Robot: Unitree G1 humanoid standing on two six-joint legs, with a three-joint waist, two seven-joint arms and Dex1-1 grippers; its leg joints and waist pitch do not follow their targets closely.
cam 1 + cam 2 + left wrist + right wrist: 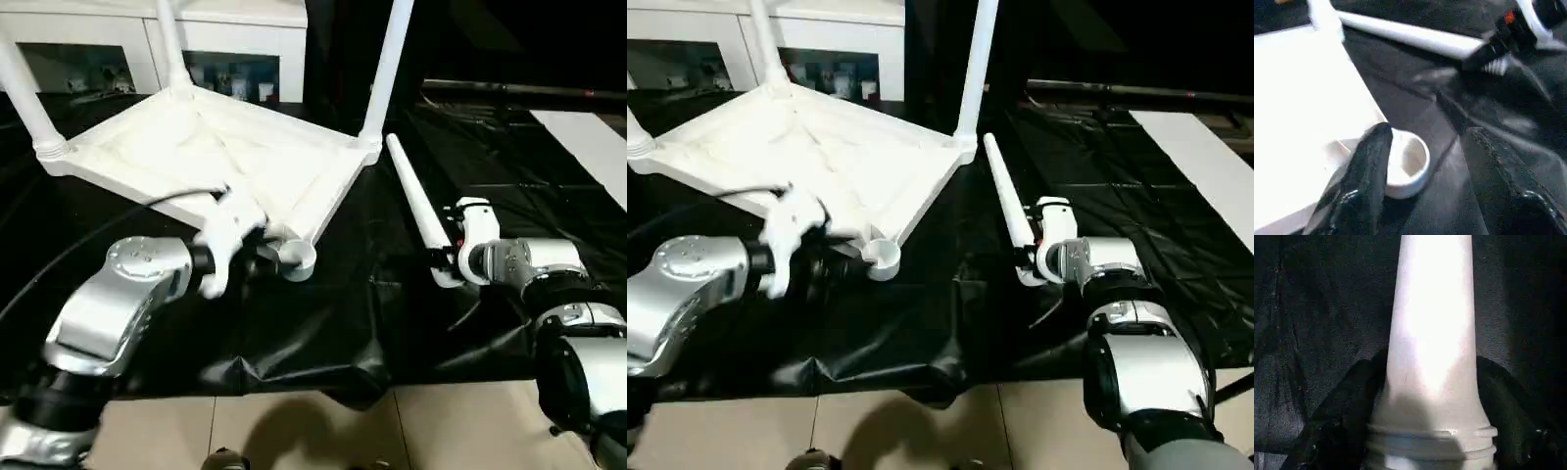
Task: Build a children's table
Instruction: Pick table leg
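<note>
While three legs already stood in the upturned tabletop (206, 157), the fourth leg (416, 206) lay on the black sheet (323, 323) with its threaded end between the fingers of our right gripper (1430, 431), its long axis running straight away from that claw. Those fingers flanked the leg closely; whether they had fully clamped we could not tell. Our left gripper (1435, 161) stood open, one finger (1369, 171) at the empty corner socket (1408, 161), holding nothing. The right forearm reached in low and slanting steeply down.
</note>
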